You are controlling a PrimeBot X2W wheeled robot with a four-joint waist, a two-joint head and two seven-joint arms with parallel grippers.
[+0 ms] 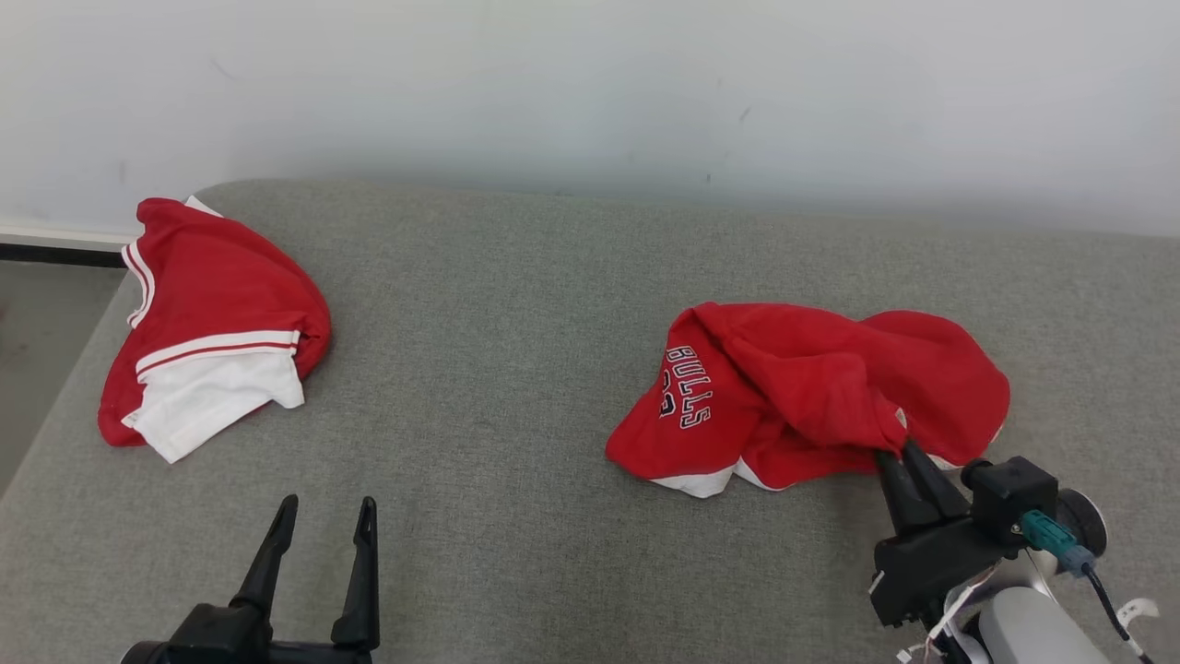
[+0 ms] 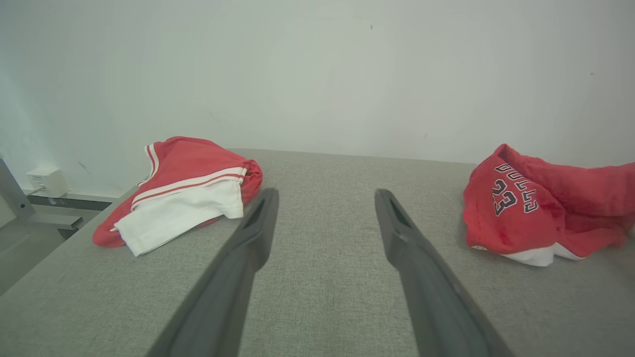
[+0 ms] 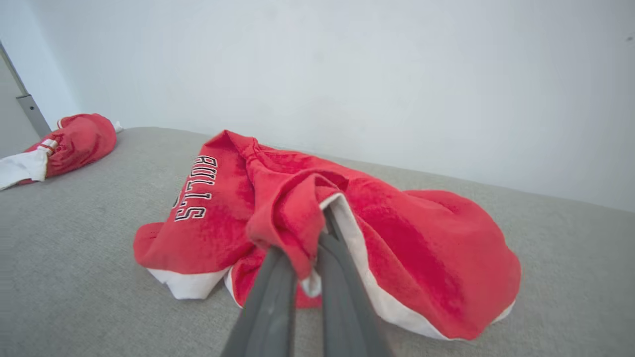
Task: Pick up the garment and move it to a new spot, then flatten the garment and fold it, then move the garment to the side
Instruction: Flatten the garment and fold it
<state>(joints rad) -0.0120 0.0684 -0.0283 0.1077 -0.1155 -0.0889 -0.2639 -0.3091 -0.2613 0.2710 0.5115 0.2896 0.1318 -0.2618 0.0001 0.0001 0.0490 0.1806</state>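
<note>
A crumpled red garment (image 1: 811,397) with "BULLS" lettering and a white hem lies right of centre on the grey surface (image 1: 516,369). My right gripper (image 1: 899,454) is shut on a fold at its near edge; in the right wrist view the red cloth (image 3: 292,218) drapes over the pinched fingers (image 3: 278,292). My left gripper (image 1: 324,516) stands open at the lower left, nothing between its fingers (image 2: 248,243), well apart from the garment (image 2: 536,213).
A second red and white garment (image 1: 212,323) lies folded near the surface's far left corner (image 2: 183,183). A pale wall (image 1: 590,92) runs along the back edge. The floor drops away at the left edge (image 1: 37,314).
</note>
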